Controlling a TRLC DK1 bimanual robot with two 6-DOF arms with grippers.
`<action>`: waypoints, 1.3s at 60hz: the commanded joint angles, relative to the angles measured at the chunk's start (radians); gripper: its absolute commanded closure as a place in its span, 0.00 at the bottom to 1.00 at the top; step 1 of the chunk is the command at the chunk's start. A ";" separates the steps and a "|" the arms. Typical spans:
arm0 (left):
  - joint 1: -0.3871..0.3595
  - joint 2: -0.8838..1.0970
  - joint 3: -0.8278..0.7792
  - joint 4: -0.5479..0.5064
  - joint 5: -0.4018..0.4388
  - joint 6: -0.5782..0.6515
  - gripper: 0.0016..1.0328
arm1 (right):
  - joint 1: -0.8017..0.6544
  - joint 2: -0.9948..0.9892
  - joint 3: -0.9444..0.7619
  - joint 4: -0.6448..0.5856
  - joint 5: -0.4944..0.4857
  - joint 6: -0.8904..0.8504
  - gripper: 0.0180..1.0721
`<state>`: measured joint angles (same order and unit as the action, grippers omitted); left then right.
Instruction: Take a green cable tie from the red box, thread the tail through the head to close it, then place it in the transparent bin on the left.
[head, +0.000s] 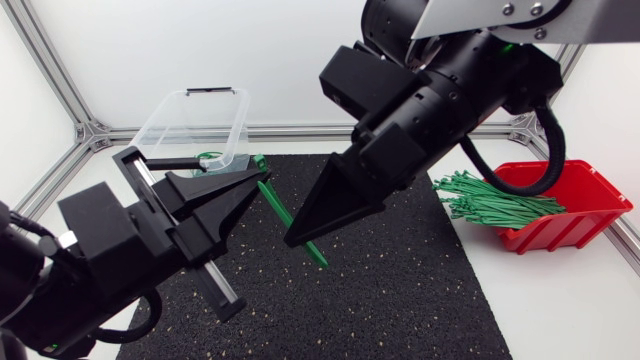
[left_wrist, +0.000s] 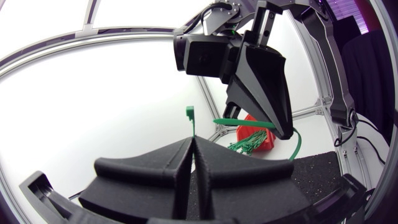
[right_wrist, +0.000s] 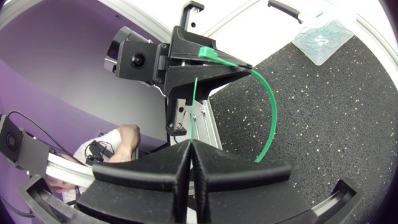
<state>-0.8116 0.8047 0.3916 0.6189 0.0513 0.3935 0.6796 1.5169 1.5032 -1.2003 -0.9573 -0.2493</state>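
Observation:
One green cable tie (head: 283, 215) hangs over the black mat, held by both grippers. My left gripper (head: 257, 181) is shut on it just below its head (left_wrist: 189, 112), which sticks up past the fingertips in the left wrist view. My right gripper (head: 294, 240) is shut on the tail (right_wrist: 195, 106). Between the two grips the strap bends in an arc (right_wrist: 270, 118). The red box (head: 575, 200) with a bundle of green ties (head: 490, 196) stands at the right. The transparent bin (head: 190, 120) is at the back left, with a closed green tie (head: 210, 157) inside.
A black speckled mat (head: 400, 290) covers the middle of the white table. Aluminium frame rails (head: 90, 135) run along the back and sides. Both arms meet above the mat's left half.

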 joint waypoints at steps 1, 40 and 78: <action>0.006 -0.013 0.006 0.001 0.004 0.010 0.97 | -0.003 0.009 -0.015 0.002 0.003 -0.021 0.95; -0.032 -0.012 -0.022 -0.010 0.004 0.010 0.97 | -0.026 -0.003 0.020 -0.012 0.003 -0.022 0.95; -0.024 0.005 -0.030 0.004 0.004 0.010 0.97 | -0.037 -0.015 0.009 -0.013 0.014 -0.030 0.95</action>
<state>-0.8364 0.8089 0.3866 0.6037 0.0509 0.3935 0.6506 1.5166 1.5055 -1.2015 -0.9455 -0.2638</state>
